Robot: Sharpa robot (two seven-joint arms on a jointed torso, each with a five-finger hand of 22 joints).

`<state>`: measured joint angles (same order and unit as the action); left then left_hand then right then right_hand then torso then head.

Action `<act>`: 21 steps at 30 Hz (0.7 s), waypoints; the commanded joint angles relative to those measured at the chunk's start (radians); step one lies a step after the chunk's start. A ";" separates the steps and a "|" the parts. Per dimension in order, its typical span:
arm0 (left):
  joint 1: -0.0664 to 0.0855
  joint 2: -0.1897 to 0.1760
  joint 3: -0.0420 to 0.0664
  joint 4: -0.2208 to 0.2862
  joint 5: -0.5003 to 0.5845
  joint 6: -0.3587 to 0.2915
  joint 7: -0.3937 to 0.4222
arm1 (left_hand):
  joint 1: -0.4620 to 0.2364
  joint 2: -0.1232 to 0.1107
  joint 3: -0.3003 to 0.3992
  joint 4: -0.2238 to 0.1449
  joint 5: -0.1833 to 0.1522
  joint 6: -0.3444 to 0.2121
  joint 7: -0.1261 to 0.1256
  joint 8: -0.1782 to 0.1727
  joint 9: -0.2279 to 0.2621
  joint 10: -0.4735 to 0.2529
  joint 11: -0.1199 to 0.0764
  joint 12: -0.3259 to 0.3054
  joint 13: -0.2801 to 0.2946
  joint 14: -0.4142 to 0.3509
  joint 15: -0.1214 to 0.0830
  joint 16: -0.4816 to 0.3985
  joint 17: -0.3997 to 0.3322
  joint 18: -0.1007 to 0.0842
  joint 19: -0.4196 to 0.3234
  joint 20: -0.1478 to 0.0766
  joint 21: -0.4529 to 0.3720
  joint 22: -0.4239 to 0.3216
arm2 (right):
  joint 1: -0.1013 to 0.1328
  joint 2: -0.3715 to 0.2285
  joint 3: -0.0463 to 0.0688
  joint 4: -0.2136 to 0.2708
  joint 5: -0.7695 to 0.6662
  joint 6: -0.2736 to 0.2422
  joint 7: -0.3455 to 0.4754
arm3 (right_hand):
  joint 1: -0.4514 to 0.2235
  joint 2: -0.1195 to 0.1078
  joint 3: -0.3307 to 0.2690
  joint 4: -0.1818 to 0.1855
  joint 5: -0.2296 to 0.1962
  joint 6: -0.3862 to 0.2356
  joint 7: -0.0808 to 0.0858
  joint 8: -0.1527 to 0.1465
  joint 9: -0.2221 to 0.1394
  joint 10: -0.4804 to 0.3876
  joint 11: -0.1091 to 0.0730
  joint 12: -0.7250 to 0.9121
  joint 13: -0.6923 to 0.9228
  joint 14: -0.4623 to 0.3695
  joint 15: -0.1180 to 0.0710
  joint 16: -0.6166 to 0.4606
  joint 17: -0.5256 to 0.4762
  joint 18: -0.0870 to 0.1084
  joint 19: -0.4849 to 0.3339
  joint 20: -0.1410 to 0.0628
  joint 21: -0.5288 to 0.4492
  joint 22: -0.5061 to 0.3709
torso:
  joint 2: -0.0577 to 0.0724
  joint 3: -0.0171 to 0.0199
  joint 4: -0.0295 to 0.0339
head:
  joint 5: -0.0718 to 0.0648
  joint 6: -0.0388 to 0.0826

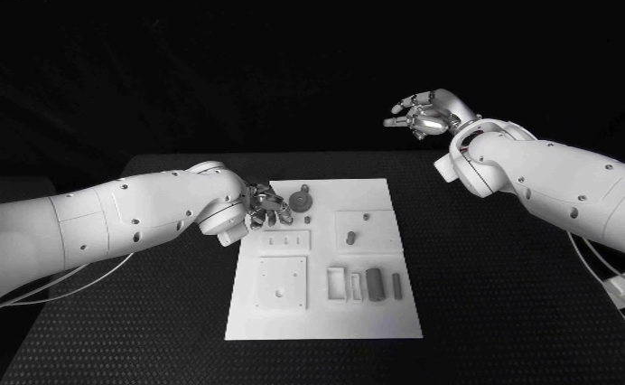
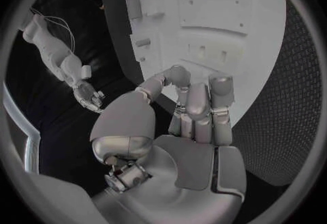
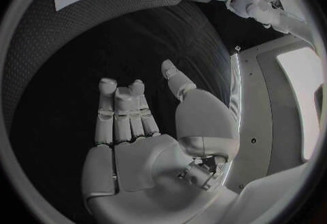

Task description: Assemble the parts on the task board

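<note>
Left hand [image 1: 267, 205] is low over the far-left corner of the task board [image 1: 404, 308], fingers curled downward just beside a dark round part [image 1: 303, 199] standing near that corner. From the left wrist view the fingers [image 2: 199, 105] are bunched together above the white surface, and nothing is visible between them; I cannot tell whether they pinch something small.

Right hand [image 1: 424, 114] is raised off the table, well apart from the board on its far-right side, fingers close together and loosely bent, holding nothing.

Remaining parts on the board: a small peg [image 1: 350, 239] in the right-middle recessed plate, and two dark bars, the larger [image 1: 375, 283] and the thinner [image 1: 397, 286], lying side by side just right of the empty white trays.

Risks, as judged from here:
- The left hand works close to the round part. A sideways sweep of the curled fingers could knock it over or push it off its seat.
- The board lies loose on the table as far as I can see. Downward or lateral force at one corner, with the right hand not bracing it, could shift the plate.
- The left fingers hide what may be between them from the head camera, so a misalignment could go unnoticed.
</note>
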<state>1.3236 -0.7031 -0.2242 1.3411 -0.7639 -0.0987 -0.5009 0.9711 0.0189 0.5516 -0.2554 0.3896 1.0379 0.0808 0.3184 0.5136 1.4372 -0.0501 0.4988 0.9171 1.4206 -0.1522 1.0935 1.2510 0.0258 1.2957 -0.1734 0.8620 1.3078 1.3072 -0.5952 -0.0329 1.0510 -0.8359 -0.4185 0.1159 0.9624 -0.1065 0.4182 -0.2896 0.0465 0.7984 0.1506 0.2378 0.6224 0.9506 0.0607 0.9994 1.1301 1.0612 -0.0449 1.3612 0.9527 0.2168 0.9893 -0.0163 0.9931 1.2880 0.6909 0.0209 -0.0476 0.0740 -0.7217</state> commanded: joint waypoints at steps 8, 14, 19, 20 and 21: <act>0.001 0.011 -0.012 -0.013 -0.043 0.017 -0.094 | 0.017 0.023 0.018 0.001 -0.015 -0.002 -0.013 -0.013 0.077 -0.016 0.004 0.022 -0.003 -0.022 -0.004 0.035 -0.047 0.165 0.216 -0.084 -0.012 -0.043 | 0.000 0.001 0.001 -0.005 0.005 0.020 0.009 | 0.002 0.015 -0.007 -0.001 0.001 -0.016 0.024 -0.007 0.001 -0.008 0.001 0.008 -0.003 -0.006 -0.001 0.008 -0.002 0.036 -0.001 0.008 -0.003 0.002 | 0.001 0.0011 -0.0003 | -0.003 -0.014; 0.001 0.015 -0.015 -0.009 -0.043 0.008 -0.106 | 0.014 0.017 0.014 0.007 0.000 0.001 -0.014 -0.014 0.080 -0.018 0.003 0.027 -0.007 -0.028 -0.004 0.045 -0.061 0.179 0.219 -0.084 0.000 -0.059 | 0.000 0.004 0.001 -0.006 0.004 0.024 0.009 | 0.006 0.019 -0.008 -0.002 0.001 -0.015 0.024 -0.007 0.001 -0.008 0.001 0.009 -0.005 -0.006 -0.001 0.009 -0.003 0.037 -0.002 0.009 -0.002 0.003 | 0.000 0.0014 0.0004 | -0.005 -0.023; 0.001 0.019 -0.016 -0.014 -0.048 0.004 -0.109 | 0.003 0.013 0.007 0.021 0.001 0.010 -0.016 -0.012 0.083 -0.018 0.002 0.031 -0.011 -0.031 -0.005 0.055 -0.072 0.185 0.218 -0.082 0.012 -0.070 | 0.000 0.005 0.001 -0.008 0.002 0.030 0.007 | 0.011 0.021 -0.009 -0.002 0.001 -0.015 0.024 -0.008 0.001 -0.009 0.001 0.011 -0.006 -0.006 -0.001 0.010 -0.004 0.039 -0.002 0.010 -0.002 0.003 | 0.000 0.0000 0.0020 | -0.008 -0.029; 0.000 0.021 -0.016 -0.015 -0.055 0.000 -0.107 | 0.001 0.013 0.006 0.023 0.002 0.012 -0.016 -0.012 0.084 -0.018 0.001 0.031 -0.011 -0.032 -0.005 0.057 -0.074 0.186 0.218 -0.082 0.014 -0.072 | 0.000 0.005 0.001 -0.009 0.002 0.031 0.007 | 0.011 0.021 -0.009 -0.002 0.001 -0.015 0.024 -0.008 0.001 -0.009 0.001 0.011 -0.007 -0.007 -0.001 0.010 -0.004 0.039 -0.002 0.010 -0.002 0.003 | -0.001 0.0000 0.0018 | -0.007 -0.032; 0.000 0.023 -0.016 -0.014 -0.066 -0.004 -0.104 | -0.002 0.012 0.005 0.026 0.001 0.015 -0.017 -0.011 0.084 -0.019 0.001 0.032 -0.012 -0.033 -0.006 0.059 -0.076 0.186 0.218 -0.082 0.016 -0.074 | 0.000 0.004 0.001 -0.009 0.002 0.031 0.006 | 0.012 0.022 -0.009 -0.002 0.001 -0.015 0.024 -0.008 0.001 -0.009 0.001 0.011 -0.007 -0.007 -0.001 0.010 -0.004 0.039 -0.003 0.011 -0.002 0.003 | -0.001 0.0002 0.0018 | -0.007 -0.032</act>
<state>1.3235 -0.6843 -0.2403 1.3258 -0.8016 -0.0963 -0.5968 0.9710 0.0190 0.5561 -0.2351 0.3876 1.0315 0.0744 0.3012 0.5152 1.4251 -0.0486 0.5281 0.9058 1.4092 -0.1412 1.1463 1.1766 0.0196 1.4318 -0.2233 0.8750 1.2351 1.3072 -0.5914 -0.0329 1.0431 -0.8348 -0.4029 0.1157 0.9714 -0.0917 0.4154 -0.2924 0.0465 0.7993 0.1522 0.2343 0.6225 0.9506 0.0607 1.0067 1.1245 1.0612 -0.0448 1.3653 0.9506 0.2170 0.9857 -0.0126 0.9932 1.2903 0.6909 0.0215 -0.0462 0.0667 -0.7508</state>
